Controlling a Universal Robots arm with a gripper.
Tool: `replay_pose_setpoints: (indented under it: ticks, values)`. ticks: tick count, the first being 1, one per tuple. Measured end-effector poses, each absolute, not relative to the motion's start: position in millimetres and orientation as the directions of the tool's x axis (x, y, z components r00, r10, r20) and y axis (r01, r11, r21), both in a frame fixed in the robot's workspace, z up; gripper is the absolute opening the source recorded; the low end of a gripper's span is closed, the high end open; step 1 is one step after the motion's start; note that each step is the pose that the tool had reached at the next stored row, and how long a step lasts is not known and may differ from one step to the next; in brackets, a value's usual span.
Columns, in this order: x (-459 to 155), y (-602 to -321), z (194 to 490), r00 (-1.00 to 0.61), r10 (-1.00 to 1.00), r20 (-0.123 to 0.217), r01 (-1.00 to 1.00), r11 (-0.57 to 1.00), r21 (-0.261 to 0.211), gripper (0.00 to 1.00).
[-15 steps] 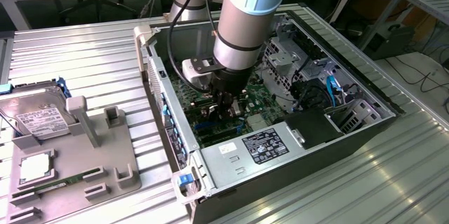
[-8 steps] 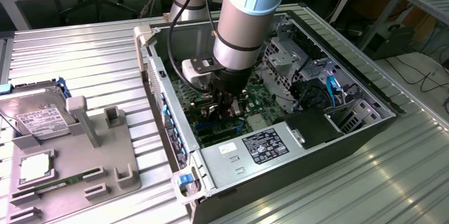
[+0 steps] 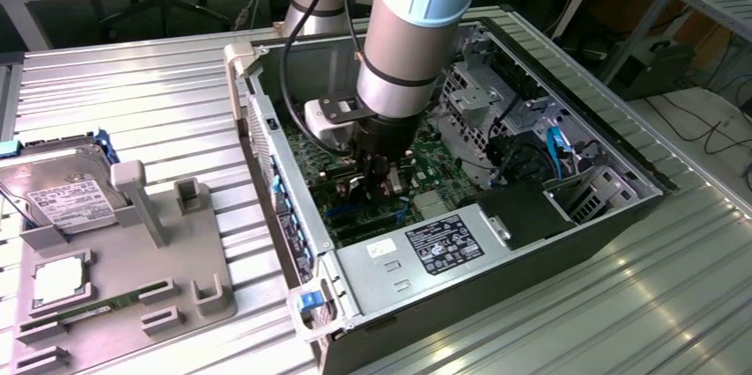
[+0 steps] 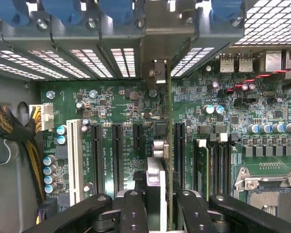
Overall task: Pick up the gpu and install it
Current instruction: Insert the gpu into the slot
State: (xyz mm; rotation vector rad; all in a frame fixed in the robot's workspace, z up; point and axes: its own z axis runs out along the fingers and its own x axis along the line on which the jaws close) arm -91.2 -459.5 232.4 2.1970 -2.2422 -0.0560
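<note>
My gripper (image 3: 379, 183) is down inside the open computer case (image 3: 611, 142), just above the green motherboard (image 3: 453, 183). In the wrist view the gripper (image 4: 157, 206) is shut on the gpu (image 4: 156, 170). The card is seen edge-on, standing upright between the black fingers (image 4: 133, 208). Its silvery bracket (image 4: 157, 73) reaches the slotted rear wall of the case. The card's edge runs along a black expansion slot (image 4: 178, 150) on the motherboard (image 4: 111, 102). I cannot tell whether it is seated.
Other long slots (image 4: 117, 155) lie beside the card, and a braided cable bundle (image 4: 9, 131) sits at the case side. The power supply (image 3: 429, 247) fills the case's near end. A grey fixture (image 3: 129, 261) outside holds a hard drive (image 3: 65, 194) and a memory stick (image 3: 100, 312).
</note>
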Motion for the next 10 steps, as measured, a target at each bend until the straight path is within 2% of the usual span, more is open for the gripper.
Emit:
replay_pose_setpoints:
  ticks: [10]
  values:
    - [-93.9, -459.4, 235.5, -0.021, -0.999, -0.024, -0.999, 0.02, 0.026, 0.28]
